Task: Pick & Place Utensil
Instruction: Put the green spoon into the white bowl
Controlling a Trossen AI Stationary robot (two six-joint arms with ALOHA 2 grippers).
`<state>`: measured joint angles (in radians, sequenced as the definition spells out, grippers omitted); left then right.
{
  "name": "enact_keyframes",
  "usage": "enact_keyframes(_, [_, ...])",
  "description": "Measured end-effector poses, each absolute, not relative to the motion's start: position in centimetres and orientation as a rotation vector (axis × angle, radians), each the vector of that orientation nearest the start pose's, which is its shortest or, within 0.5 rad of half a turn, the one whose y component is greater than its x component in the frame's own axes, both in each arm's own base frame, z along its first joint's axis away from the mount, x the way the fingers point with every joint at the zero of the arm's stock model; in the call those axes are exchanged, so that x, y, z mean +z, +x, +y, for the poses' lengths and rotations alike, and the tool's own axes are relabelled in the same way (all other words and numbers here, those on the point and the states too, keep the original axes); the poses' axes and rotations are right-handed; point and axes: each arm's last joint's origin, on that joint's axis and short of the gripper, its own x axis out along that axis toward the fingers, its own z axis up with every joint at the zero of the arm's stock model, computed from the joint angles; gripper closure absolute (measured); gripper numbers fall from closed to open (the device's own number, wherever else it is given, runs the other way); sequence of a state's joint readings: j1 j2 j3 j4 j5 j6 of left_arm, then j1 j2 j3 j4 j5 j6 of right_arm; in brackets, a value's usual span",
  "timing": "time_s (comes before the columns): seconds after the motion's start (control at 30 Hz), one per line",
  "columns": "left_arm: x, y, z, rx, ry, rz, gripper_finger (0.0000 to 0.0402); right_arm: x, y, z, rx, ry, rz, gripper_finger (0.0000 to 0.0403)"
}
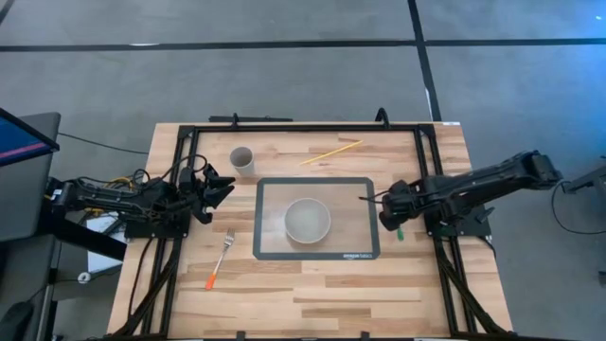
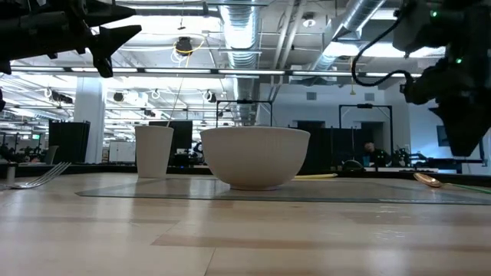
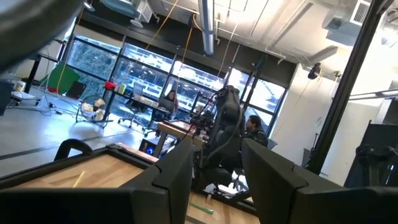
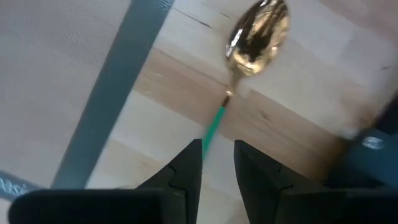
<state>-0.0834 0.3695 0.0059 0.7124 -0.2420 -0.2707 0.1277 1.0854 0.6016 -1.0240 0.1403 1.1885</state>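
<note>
The spoon, with a gold bowl (image 4: 258, 34) and a thin green handle (image 4: 214, 124), lies flat on the wood just right of the grey mat. Only its handle end (image 1: 399, 230) shows in the high view, and it shows low on the table in the low view (image 2: 426, 180). My right gripper (image 4: 217, 146) hovers over it, slightly open, with a finger on either side of the green handle; the low view shows it (image 2: 462, 149) above the table, clear of the spoon. My left gripper (image 1: 225, 187) waits open above the table's left side.
A white bowl (image 1: 308, 220) stands in the middle of the grey mat (image 1: 268, 248). A white cup (image 1: 241, 159) stands at the far left. A fork with an orange handle (image 1: 221, 256) lies near left, and a yellow stick (image 1: 331, 152) lies at the far edge.
</note>
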Motion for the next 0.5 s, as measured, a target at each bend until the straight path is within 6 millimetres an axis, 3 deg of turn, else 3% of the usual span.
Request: enact_keyframes(0.5, [20.1,11.4,-0.3,0.109,-0.324,-0.368,0.0262,13.9,15.1,1.5,-0.940,0.740,1.343,0.0316])
